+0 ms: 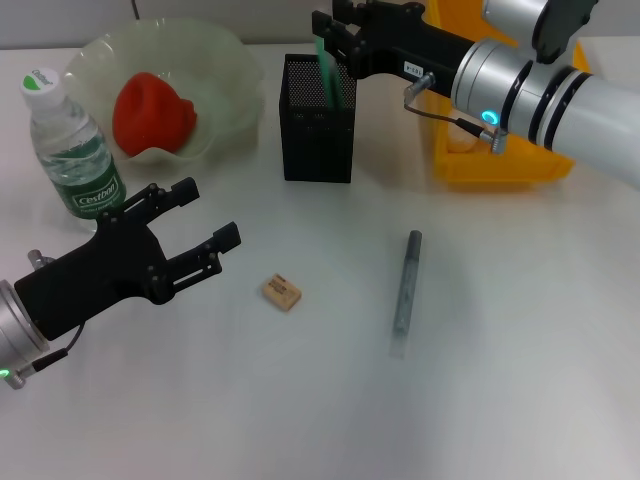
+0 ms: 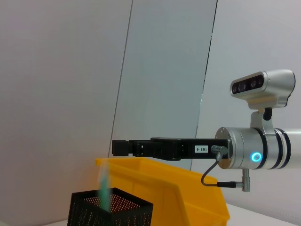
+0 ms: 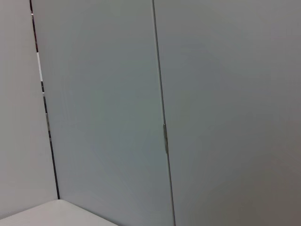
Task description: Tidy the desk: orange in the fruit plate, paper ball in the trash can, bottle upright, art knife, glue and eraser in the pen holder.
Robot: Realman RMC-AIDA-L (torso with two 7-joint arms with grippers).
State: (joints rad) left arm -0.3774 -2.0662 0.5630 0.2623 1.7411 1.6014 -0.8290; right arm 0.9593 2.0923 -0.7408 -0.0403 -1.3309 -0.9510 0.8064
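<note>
A black mesh pen holder (image 1: 318, 125) stands at the back middle; it also shows in the left wrist view (image 2: 110, 209). A slim green item (image 1: 328, 78) stands blurred in its mouth, apart from any gripper (image 2: 104, 188). My right gripper (image 1: 328, 35) hovers just above the holder, nearly closed and empty (image 2: 115, 148). A tan eraser (image 1: 281, 292) and a grey stick-like tool (image 1: 405, 290) lie on the table. My left gripper (image 1: 205, 225) is open and empty, to the left of the eraser. The bottle (image 1: 70, 150) stands upright. A red-orange fruit (image 1: 150, 112) lies in the pale plate (image 1: 225, 70).
A yellow bin (image 1: 500, 165) stands at the back right under my right arm; its inside is mostly hidden and a paper ball partly shows. The right wrist view shows only wall panels and a corner of the table top.
</note>
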